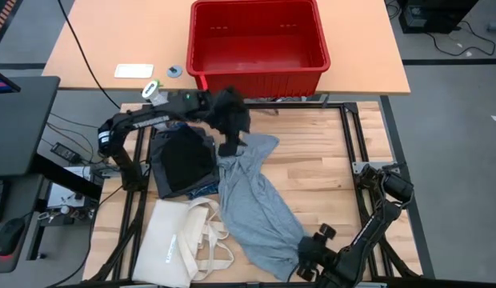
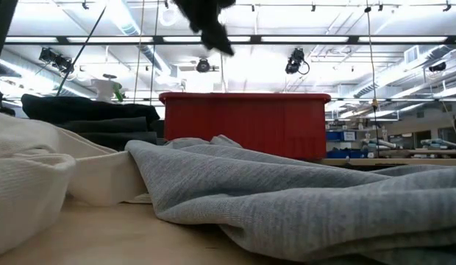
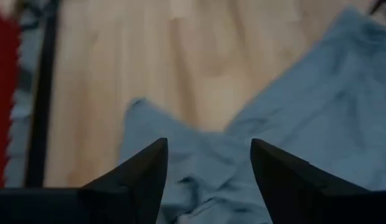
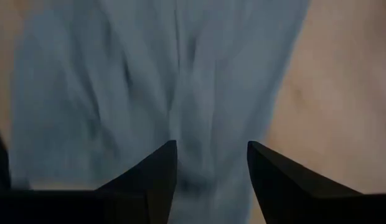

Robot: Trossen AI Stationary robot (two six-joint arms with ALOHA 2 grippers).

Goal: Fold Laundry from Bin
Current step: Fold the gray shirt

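**Grey garment stretched between my two end effectors**

Grey knit cloth, the light grey garment (image 1: 252, 196), lies spread across the wooden table (image 1: 324, 172) from the middle of the high view down to its lower middle. My left end effector (image 1: 230, 149) hangs over the upper end of that garment, just below the red bin (image 1: 258, 42) in the frame; its fingers (image 3: 137, 177) stand apart with a clear gap, and nothing sits between them, only the cloth underneath. My right end effector (image 1: 306, 254) is at the bottom of the high view, at the garment's lower end; its fingers (image 4: 152, 177) are likewise spread, the grey fabric lying below them and not pinched.

Left of the grey garment, a dark pile of laundry (image 1: 182, 162) rests on the table, a large black piece uppermost with a blue edge showing at its lower side. Below that pile, at the lower left of the high view, lies a cream tote bag (image 1: 180, 240) with its long handles touching the grey garment's edge. The bin stands on the pale table top at the upper middle, and its inside looks bare red plastic. In the low view the grey cloth (image 2: 301, 199) fills the foreground with the bin (image 2: 243, 121) behind it.
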